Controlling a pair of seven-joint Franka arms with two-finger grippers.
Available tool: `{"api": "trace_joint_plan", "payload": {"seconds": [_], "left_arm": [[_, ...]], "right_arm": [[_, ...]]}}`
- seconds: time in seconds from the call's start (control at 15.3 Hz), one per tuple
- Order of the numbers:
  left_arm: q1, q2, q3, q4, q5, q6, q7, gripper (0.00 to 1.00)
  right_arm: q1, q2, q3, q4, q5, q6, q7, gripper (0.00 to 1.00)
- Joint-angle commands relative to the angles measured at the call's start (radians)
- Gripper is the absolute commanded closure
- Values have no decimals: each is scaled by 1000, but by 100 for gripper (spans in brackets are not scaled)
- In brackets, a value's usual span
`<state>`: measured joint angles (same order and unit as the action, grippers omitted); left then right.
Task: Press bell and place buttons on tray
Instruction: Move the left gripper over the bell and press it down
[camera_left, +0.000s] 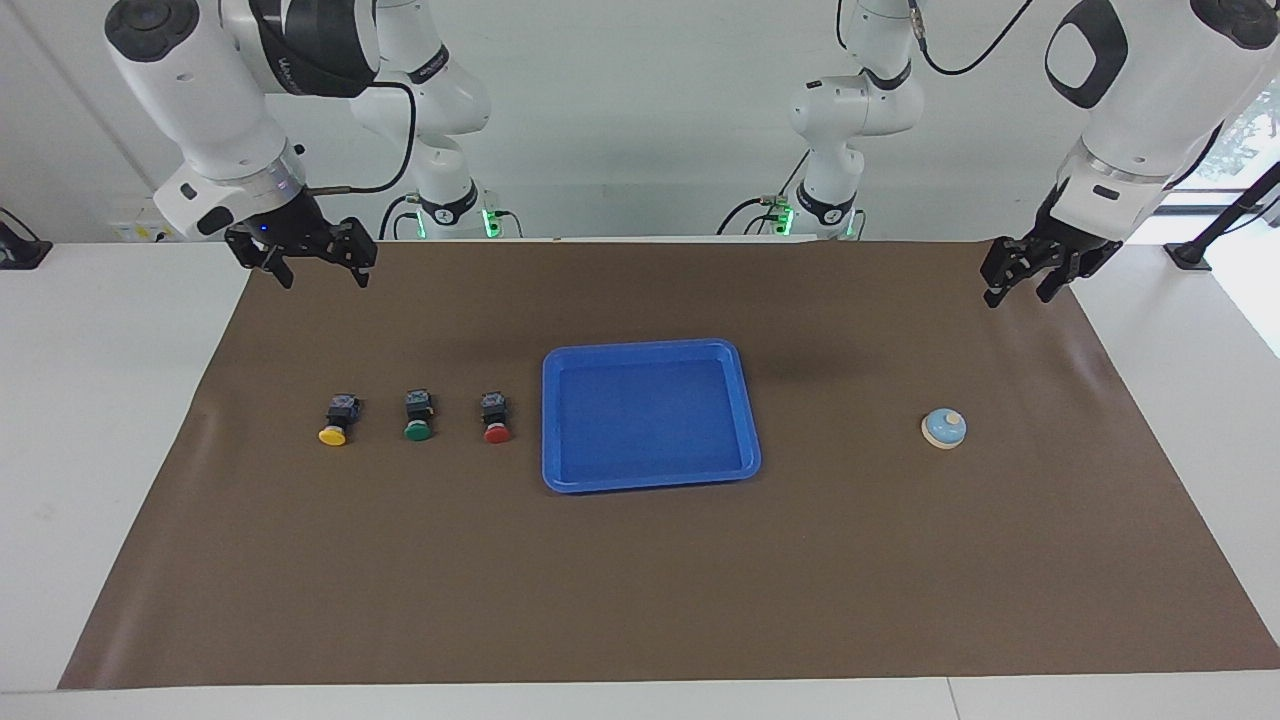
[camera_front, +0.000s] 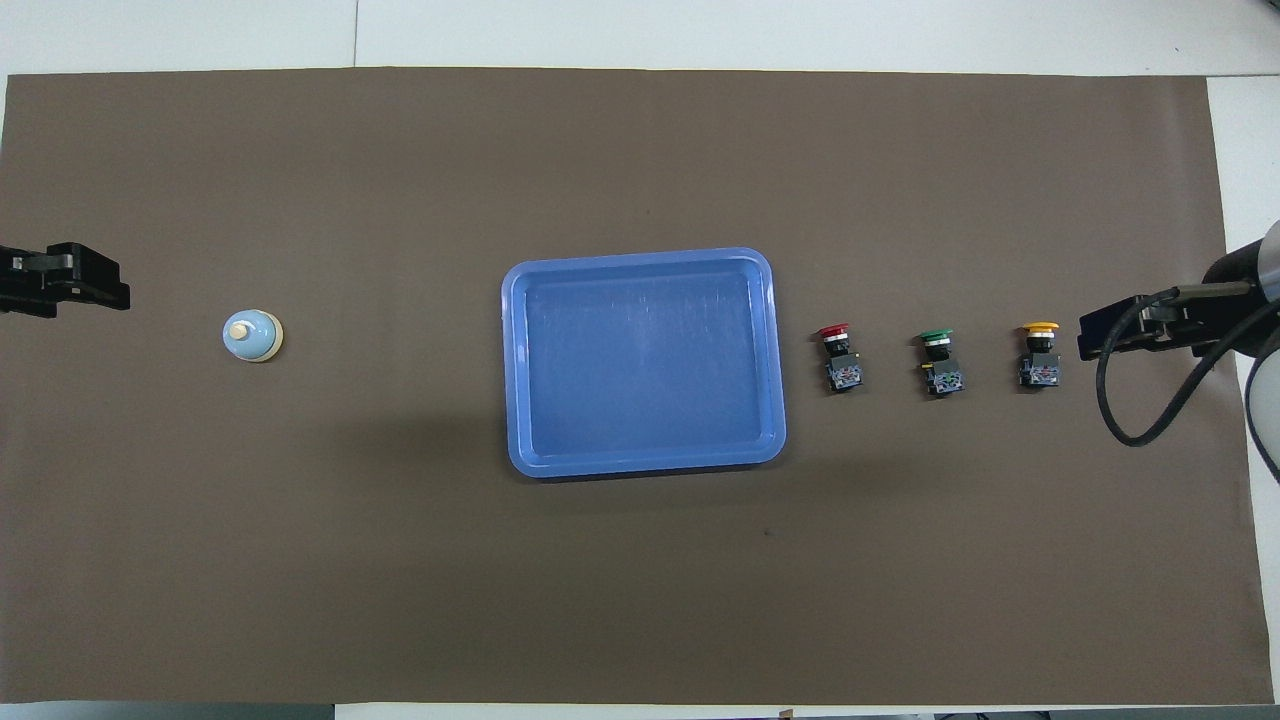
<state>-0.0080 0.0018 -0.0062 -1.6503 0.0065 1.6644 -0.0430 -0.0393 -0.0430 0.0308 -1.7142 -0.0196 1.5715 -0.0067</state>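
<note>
The light-blue bell stands on the mat toward the left arm's end of the table; it also shows in the overhead view. The blue tray lies empty at the middle, also in the overhead view. The yellow button, green button and red button lie in a row beside the tray, toward the right arm's end. My left gripper hangs open and empty over the mat's edge. My right gripper hangs open and empty over the mat's edge.
A brown mat covers most of the white table. In the overhead view the buttons lie red, green, yellow, with the right gripper beside the yellow one and the left gripper beside the bell.
</note>
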Motion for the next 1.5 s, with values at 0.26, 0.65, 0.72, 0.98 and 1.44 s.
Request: {"api": "trace_joint_plan", "payload": {"seconds": [0.26, 0.65, 0.72, 0.98, 1.44], "left_arm": [[8, 58, 5, -140, 9, 185, -5, 100], [43, 122, 3, -345, 44, 509, 31, 100], [49, 145, 3, -350, 44, 534, 31, 100], [56, 181, 3, -400, 44, 629, 29, 100], [57, 205, 5, -459, 44, 709, 38, 100]], "right_arm": [[-7, -2, 3, 4, 17, -15, -6, 0], [-7, -2, 3, 4, 17, -15, -6, 0], [-7, -2, 3, 4, 17, -15, -6, 0], [-7, -2, 3, 4, 15, -15, -7, 0], [-7, -2, 3, 4, 17, -15, -6, 0]]}}
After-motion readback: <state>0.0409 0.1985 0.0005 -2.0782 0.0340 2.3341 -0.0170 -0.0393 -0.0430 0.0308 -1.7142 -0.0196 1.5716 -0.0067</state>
